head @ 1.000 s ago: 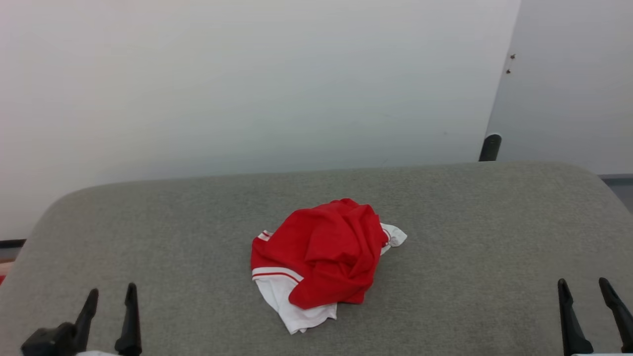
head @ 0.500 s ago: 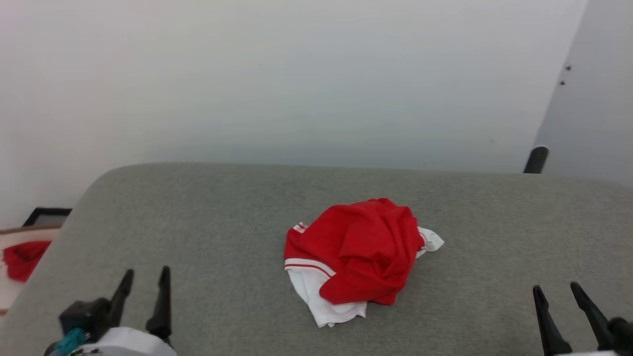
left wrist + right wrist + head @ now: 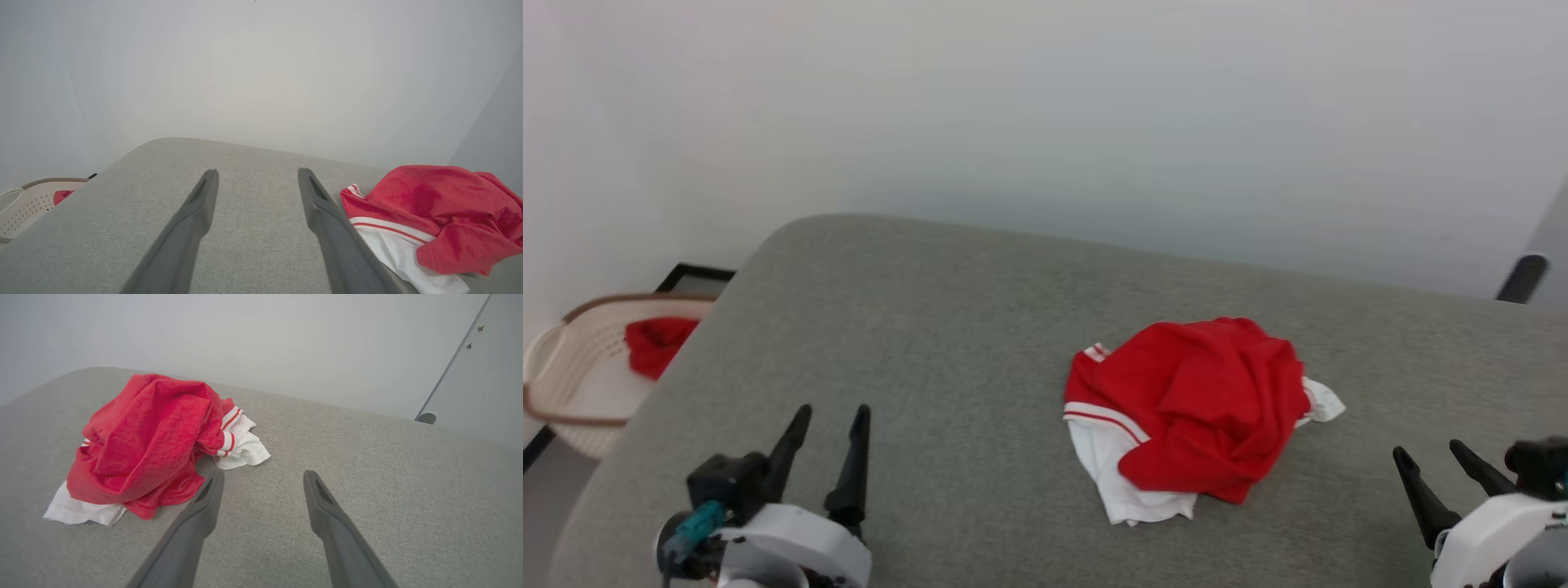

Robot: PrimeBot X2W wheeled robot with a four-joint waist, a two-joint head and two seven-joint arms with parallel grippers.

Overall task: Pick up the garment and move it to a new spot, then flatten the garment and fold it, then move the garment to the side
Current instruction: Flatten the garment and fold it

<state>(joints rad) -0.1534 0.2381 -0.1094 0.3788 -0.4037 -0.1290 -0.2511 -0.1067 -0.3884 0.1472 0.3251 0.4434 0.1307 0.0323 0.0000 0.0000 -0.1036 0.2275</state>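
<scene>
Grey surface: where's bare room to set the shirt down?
Widest bare patch: between left gripper and the garment, back to the far edge of the grey surface. Narrower strip between garment and right gripper. Crowded at the garment.

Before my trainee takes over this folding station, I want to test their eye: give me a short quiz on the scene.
1. True or false: the left gripper grips the garment.
2. Relative to the grey surface, where is the basket holding the small red cloth? A on it; B beyond its left edge; C under the garment.
3. Fill in: the garment's sleeves are ____.
Key: 1 false, it is open and apart from the garment; 2 B; 3 white.
</scene>
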